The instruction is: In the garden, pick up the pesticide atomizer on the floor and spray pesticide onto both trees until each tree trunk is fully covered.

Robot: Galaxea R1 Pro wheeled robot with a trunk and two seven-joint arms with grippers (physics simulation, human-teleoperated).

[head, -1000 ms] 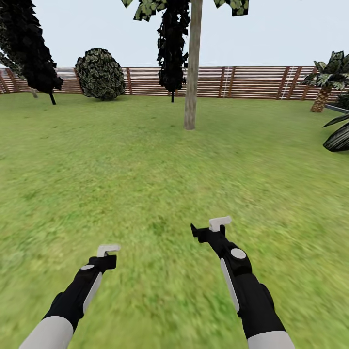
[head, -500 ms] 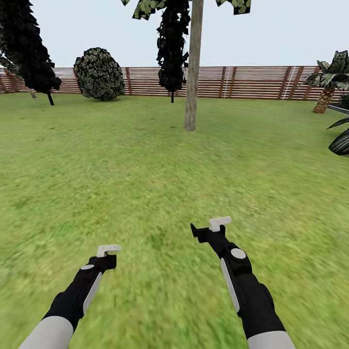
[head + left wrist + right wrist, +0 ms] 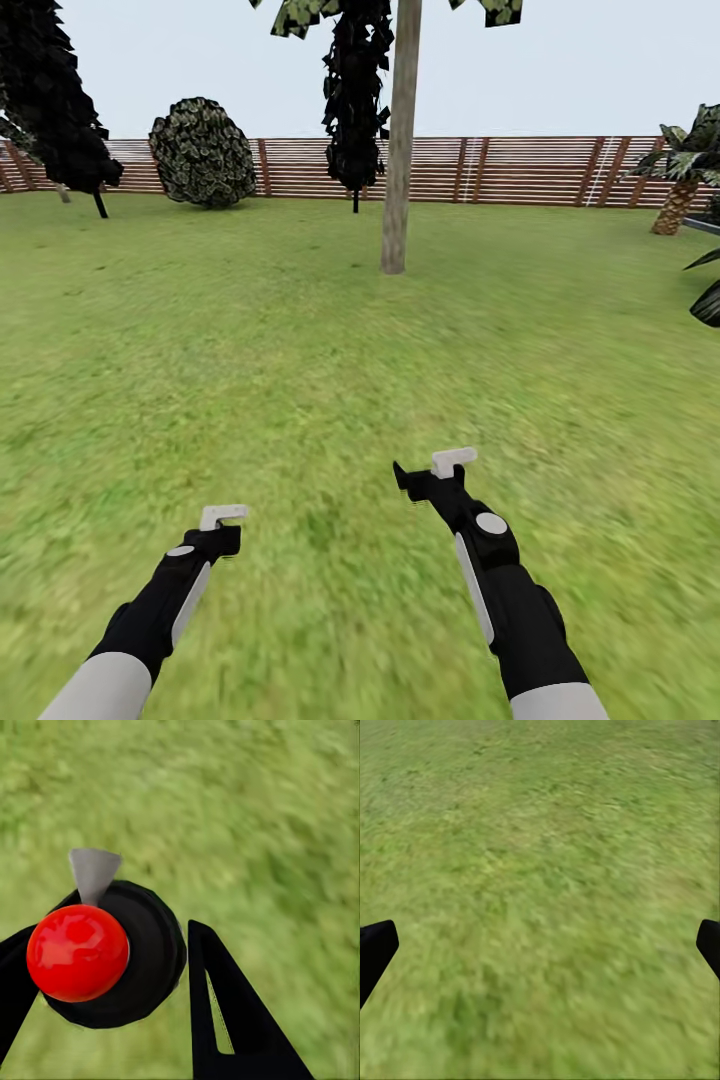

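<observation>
One tree stands ahead on the lawn; its thick grey-brown tree trunk (image 3: 397, 170) rises at mid-distance, foliage cut off at the top. The pesticide atomizer is in the left wrist view. Both arms are held low over the grass. My left gripper (image 3: 222, 520) hangs at lower left. In the left wrist view the atomizer, a glossy red ball (image 3: 77, 952) on a black round body (image 3: 154, 952) with a grey pointed tip, lies between its black fingers (image 3: 225, 1012); whether they grip it is unclear. My right gripper (image 3: 440, 467) is open, its fingertips (image 3: 375, 949) far apart over bare grass.
A brown slatted fence (image 3: 520, 170) closes the far side. A round bush (image 3: 203, 152) and dark thin-trunked trees (image 3: 352, 100) stand near it, a palm (image 3: 685, 175) at the right. Dark leaves (image 3: 708, 300) poke in at the right edge. Grass stretches between me and the trunk.
The whole view has shifted: the trunk sits slightly lower and nearer, the palm and dark leaves slid right, so the camera moved. Both arms keep their pose.
</observation>
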